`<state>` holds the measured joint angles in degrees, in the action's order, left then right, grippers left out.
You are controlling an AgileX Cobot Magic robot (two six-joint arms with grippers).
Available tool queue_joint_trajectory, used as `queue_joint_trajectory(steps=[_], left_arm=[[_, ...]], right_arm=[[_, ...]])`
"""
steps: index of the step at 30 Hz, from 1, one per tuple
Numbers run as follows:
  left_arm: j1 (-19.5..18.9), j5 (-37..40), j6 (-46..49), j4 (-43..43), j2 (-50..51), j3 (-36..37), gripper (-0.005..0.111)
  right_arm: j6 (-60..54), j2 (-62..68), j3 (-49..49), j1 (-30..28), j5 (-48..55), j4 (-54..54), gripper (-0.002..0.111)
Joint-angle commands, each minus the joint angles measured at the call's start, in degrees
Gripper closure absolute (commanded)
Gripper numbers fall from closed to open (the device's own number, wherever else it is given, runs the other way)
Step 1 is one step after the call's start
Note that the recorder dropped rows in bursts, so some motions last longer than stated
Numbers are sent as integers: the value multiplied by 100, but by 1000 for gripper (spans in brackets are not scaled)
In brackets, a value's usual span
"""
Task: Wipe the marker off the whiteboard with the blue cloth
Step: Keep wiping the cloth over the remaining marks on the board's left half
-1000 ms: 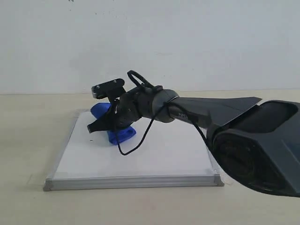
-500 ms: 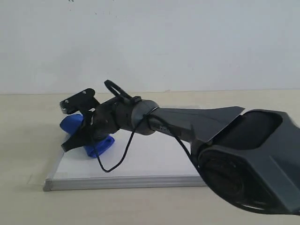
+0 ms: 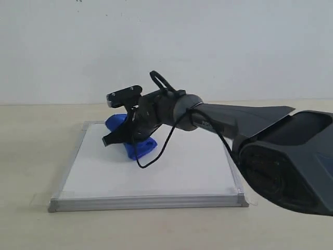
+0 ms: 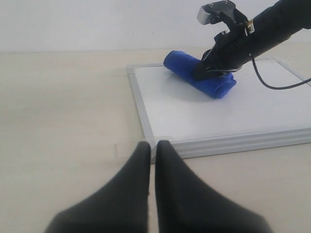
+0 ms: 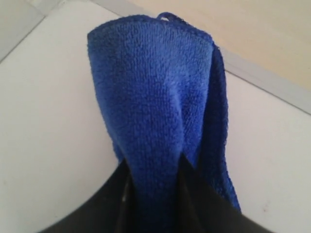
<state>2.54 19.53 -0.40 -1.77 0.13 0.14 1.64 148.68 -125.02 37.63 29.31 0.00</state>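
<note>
The whiteboard [image 3: 171, 172] lies flat on the table, white with a silver-grey frame. My right gripper [image 3: 117, 138] reaches across to its far left part and is shut on the blue cloth [image 3: 138, 148], which rests on the board. In the right wrist view the cloth [image 5: 150, 97] sticks out from between the black fingers [image 5: 97, 208] over the white board [image 5: 48, 97]. My left gripper [image 4: 152, 145] is shut with nothing in it, just off the board's near corner [image 4: 165, 143]; that view also has the cloth [image 4: 214, 85]. No marker lines show on the bare board.
The right arm's bulky black body [image 3: 286, 166] covers part of the board's right edge. A black cable [image 3: 156, 153] loops down from the wrist above the board. Clear tape tabs [image 3: 39, 199] stick out at the front corners. The beige table [image 3: 31, 135] runs back to a white wall.
The right gripper swept the cloth left to the board's left edge, then back right and slightly farther away, to about where it was a second ago.
</note>
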Motion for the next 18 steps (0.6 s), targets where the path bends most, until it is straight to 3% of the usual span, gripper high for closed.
queue_joint_trajectory(steps=[1, 6, 10, 12, 13, 15, 18], left_arm=[[0, -31, 6, -56, -13, -14, 103], [0, -31, 6, -56, -13, -14, 103], [0, -31, 6, -56, -13, -14, 103], [0, -31, 6, -56, -13, -14, 103], [0, -31, 6, -56, -13, -14, 103], [0, -31, 6, -56, -13, -14, 103], [0, -31, 6, -56, -13, -14, 103]], right_arm=[[-1050, 159, -143, 582, 525, 559, 108], [-1362, 159, -426, 724, 922, 358, 108], [204, 183, -426, 388, 1099, -1610, 108], [1307, 183, -426, 341, 1556, -3147, 108], [1450, 183, -426, 341, 1644, -3325, 108], [1364, 183, -426, 353, 1600, -3039, 108], [624, 183, -426, 458, 1139, -1734, 108]])
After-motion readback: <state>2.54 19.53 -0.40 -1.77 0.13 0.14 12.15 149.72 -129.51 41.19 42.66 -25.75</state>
